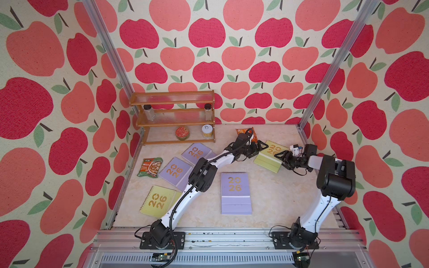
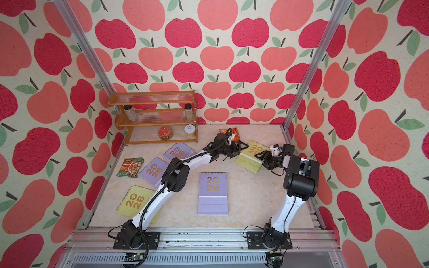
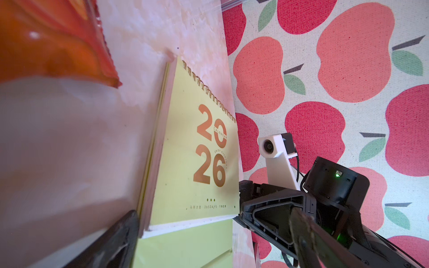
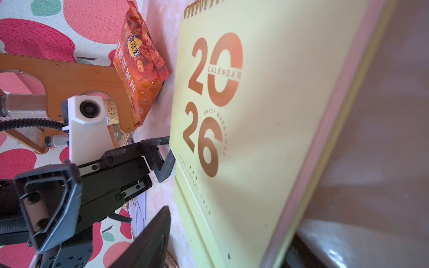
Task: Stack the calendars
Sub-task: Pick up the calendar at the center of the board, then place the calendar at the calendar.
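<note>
Yellow-green calendar [image 1: 270,154] lies flat at the upper right of the table [image 1: 278,208] in both top views, near the right wall rail. The left gripper [image 1: 260,147] is at its left edge and the right gripper [image 1: 281,159] at its right edge. Bare table lies open at the lower right. A lavender calendar [image 1: 235,192] lies in the middle. The wooden rack [image 1: 171,96] at the upper left holds two spice jars [image 1: 148,112] on the middle shelf, and a tin [image 1: 182,132] and a small jar [image 1: 207,131] on the lowest.

In the left wrist view the left jaws stand wide, with fingers [image 3: 116,241] on both sides of the calendar edge. A pale pink edge [image 3: 157,143] shows under the cover. The orange packet [image 3: 53,39] fills the upper left.

In the right wrist view the right fingers [image 4: 151,236] stand on both sides of the same stack. Whether they press it I cannot tell.
</note>
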`<control>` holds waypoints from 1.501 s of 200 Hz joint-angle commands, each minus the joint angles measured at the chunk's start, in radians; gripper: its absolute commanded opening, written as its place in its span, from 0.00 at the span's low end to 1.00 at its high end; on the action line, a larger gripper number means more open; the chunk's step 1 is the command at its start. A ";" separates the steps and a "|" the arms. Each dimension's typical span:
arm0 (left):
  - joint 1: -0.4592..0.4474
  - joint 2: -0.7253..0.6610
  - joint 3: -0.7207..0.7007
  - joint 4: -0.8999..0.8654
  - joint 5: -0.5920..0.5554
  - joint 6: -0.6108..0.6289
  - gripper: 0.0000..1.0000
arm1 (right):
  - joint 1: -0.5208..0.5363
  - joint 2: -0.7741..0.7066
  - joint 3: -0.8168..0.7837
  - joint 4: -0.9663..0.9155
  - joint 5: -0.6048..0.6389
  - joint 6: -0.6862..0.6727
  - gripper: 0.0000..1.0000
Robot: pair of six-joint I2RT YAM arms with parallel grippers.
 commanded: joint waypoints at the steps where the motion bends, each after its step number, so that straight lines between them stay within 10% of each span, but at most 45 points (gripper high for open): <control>1: -0.022 -0.017 -0.062 -0.030 0.027 -0.006 0.99 | -0.003 -0.060 -0.045 0.035 0.021 0.031 0.59; 94: 0.015 -0.151 -0.207 0.082 0.068 -0.031 0.99 | -0.022 -0.251 -0.105 0.038 0.112 -0.023 0.03; 185: 0.175 -0.872 -0.634 -0.259 0.126 0.465 0.99 | 0.027 -0.598 0.004 -0.057 -0.108 0.050 0.00; 300: 0.352 -1.293 -1.110 -0.152 0.226 0.465 0.99 | 0.423 -0.480 0.146 0.305 -0.387 0.414 0.00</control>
